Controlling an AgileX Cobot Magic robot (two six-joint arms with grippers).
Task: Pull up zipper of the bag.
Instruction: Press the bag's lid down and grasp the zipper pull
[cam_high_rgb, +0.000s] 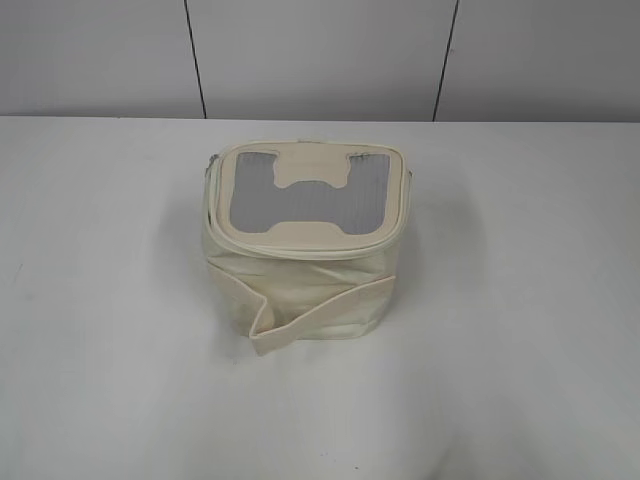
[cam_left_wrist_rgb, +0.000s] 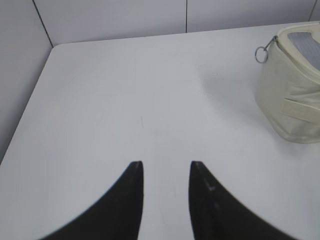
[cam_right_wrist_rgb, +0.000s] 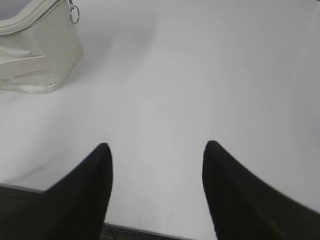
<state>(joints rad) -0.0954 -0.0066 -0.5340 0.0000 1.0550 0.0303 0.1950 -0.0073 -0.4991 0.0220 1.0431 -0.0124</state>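
The bag (cam_high_rgb: 300, 270) is a small boxy cream bag with an H-shaped grey mesh lid panel. It stands in the middle of the white table. The zipper (cam_high_rgb: 300, 243) runs round the lid rim. One silver slider with a ring pull (cam_left_wrist_rgb: 262, 53) hangs at the bag's (cam_left_wrist_rgb: 292, 95) left side, another ring pull (cam_right_wrist_rgb: 74, 14) at the bag's (cam_right_wrist_rgb: 35, 55) right side. My left gripper (cam_left_wrist_rgb: 166, 164) is open and empty over bare table, left of the bag. My right gripper (cam_right_wrist_rgb: 156, 145) is open and empty near the table's front edge, right of the bag. Neither gripper shows in the exterior view.
A wide cream strap (cam_high_rgb: 285, 325) sticks out at the bag's front bottom. The white table (cam_high_rgb: 100, 300) ends at a panelled wall (cam_high_rgb: 320, 55) behind. The table's front edge (cam_right_wrist_rgb: 140, 231) shows under my right gripper.
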